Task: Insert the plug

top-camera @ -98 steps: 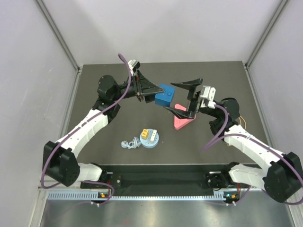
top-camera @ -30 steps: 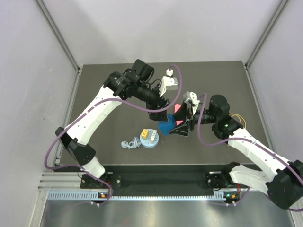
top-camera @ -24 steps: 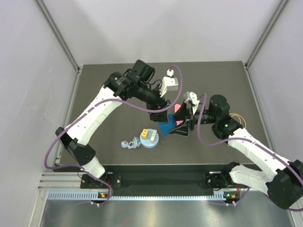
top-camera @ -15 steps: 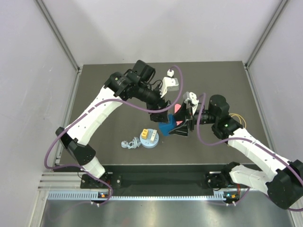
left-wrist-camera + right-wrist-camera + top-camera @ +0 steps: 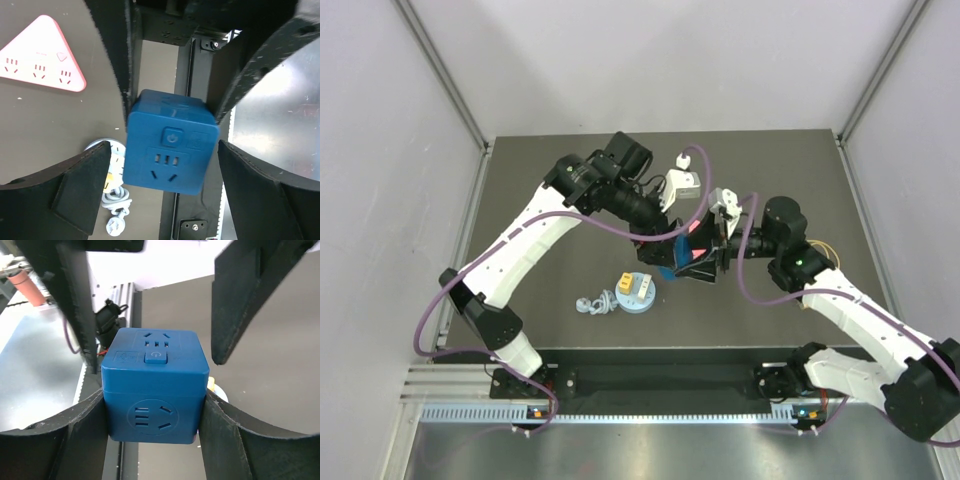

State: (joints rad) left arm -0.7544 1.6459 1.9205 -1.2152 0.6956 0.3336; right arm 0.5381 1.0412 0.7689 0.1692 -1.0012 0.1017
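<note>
Right wrist view: the right gripper (image 5: 154, 396) pinches the blue socket cube (image 5: 154, 385) by two opposite sides, above the table between the arms, while the left gripper (image 5: 164, 147) stands spread around it. Best, I judge, to hold the cube steady with a socket face unobstructed while the left gripper closes on it to take it over. The cube is glossy and rounded at the edges, with a power button.
</note>
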